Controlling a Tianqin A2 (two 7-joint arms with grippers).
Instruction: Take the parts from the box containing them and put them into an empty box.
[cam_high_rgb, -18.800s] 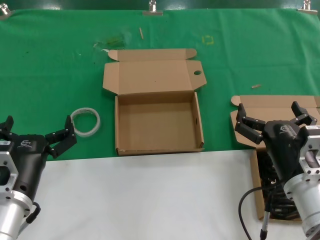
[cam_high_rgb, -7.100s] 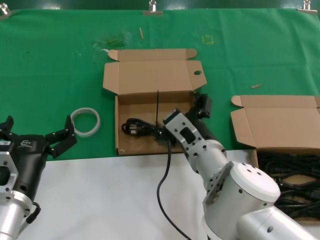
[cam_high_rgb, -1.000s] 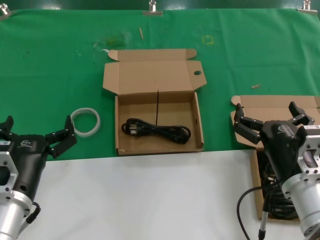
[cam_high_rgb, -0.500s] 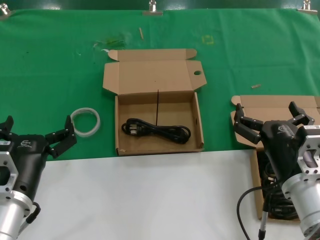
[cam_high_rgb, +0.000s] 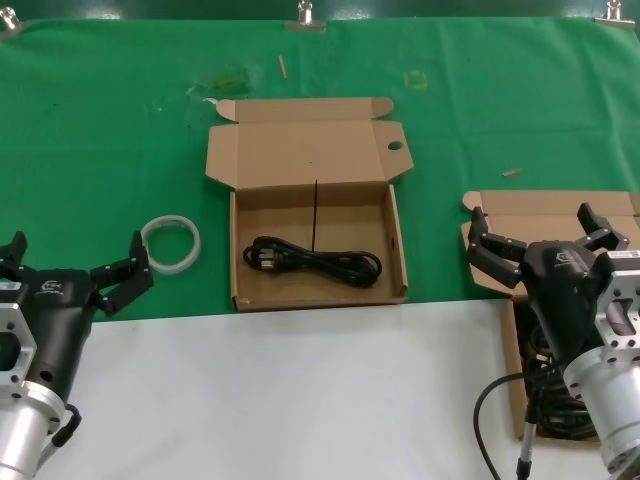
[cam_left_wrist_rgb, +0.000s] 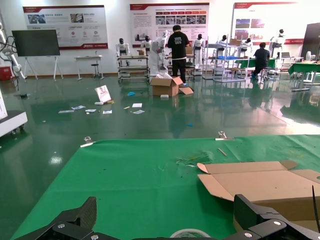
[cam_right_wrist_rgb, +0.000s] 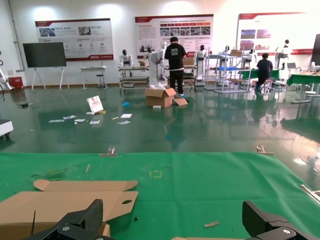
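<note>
1. The right gripper (cam_high_rgb: 545, 245) is hanging with its fingers spread wide and holding nothing, right over the source box (cam_high_rgb: 560, 215). The box's plain lid is folding away beyond the fingertips, and the remaining black cords (cam_high_rgb: 545, 400) are lying under and behind the wrist.
2. The left gripper (cam_high_rgb: 75, 262) is parking at the near left edge, fingers also splayed wide and empty, with the white tubing ring (cam_high_rgb: 171, 243) sitting just beyond its inner finger.
3. Judging from this, the step in hand is a return for another part: one black power cord (cam_high_rgb: 313, 261) is already lying in the receiving box (cam_high_rgb: 399, 250), well off to the right gripper's left and slightly farther out.
4. The next move is probably calling for the right gripper to drop into the source box, close on one bundled loop without snagging its neighbours, then carry it leftward over the low wall of the receiving box.
5. The near surface is a white sheet (cam_high_rgb: 300, 400); beyond it a green cloth (cam_high_rgb: 120, 130) is covering the table, clipped at its far edge.
6. In the right wrist view, the holed lid (cam_right_wrist_rgb: 70, 199) is showing beyond the fingers, and farther off a glossy hall floor is reflecting people, racks and wall posters.
</note>
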